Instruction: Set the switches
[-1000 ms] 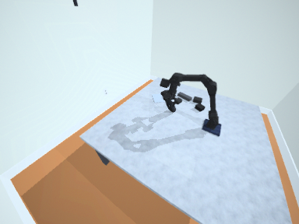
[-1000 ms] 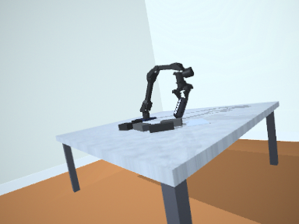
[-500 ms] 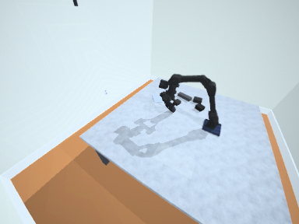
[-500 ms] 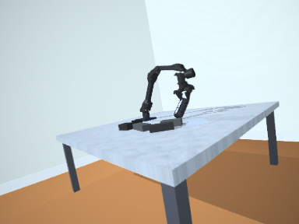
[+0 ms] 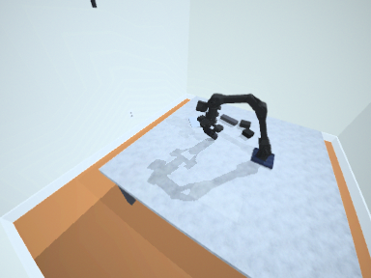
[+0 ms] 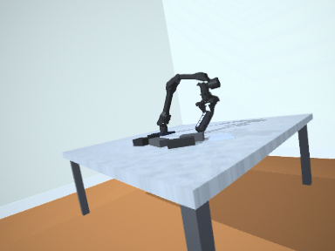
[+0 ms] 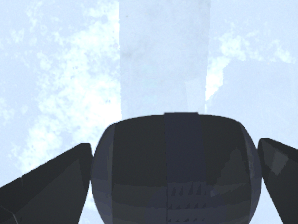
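Observation:
My gripper is raised above the bench and shut on a dark body that looks like the controller unit. In the wrist view one finger presses each side of it, and a slightly lighter stripe runs down its middle with small dark marks low on it. In the exterior view it hangs tilted, its lower end just over the bench. Its switches and label squares cannot be read in any view.
Several dark modules lie beside the gripper, among them a long block and small blocks. The arm's blue base stands beyond them. A pale patch lies on the bench near the gripper.

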Robot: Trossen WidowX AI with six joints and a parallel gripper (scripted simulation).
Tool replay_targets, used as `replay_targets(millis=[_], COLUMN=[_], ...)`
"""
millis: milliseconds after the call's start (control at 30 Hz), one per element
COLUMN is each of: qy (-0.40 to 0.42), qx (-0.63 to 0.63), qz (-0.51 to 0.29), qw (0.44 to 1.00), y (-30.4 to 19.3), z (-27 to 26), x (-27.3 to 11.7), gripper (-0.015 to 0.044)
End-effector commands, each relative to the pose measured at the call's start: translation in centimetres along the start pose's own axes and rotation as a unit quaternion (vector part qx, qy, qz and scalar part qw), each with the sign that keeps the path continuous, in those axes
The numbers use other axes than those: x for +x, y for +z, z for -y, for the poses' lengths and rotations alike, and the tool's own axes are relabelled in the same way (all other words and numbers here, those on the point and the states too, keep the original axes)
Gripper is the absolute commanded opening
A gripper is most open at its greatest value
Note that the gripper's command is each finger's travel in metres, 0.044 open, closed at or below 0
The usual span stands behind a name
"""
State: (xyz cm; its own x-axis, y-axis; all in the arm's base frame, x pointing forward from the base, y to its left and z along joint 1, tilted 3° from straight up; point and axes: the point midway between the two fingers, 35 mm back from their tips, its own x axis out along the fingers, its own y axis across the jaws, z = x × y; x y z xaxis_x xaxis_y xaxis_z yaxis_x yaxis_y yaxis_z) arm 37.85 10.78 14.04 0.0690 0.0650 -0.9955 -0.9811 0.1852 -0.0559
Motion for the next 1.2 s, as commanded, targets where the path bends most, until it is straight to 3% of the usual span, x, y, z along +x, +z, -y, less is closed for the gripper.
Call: replay_targets(millis=[0, 1167], qy=[0.009, 0.009], qx=[0.006, 0.006], qz=[-0.007, -0.006], qw=[1.0, 1.0], y=[-0.1, 1.7], z=[0.0, 0.0], x=[0.9, 3.0], gripper=[0.0338, 0.0338])
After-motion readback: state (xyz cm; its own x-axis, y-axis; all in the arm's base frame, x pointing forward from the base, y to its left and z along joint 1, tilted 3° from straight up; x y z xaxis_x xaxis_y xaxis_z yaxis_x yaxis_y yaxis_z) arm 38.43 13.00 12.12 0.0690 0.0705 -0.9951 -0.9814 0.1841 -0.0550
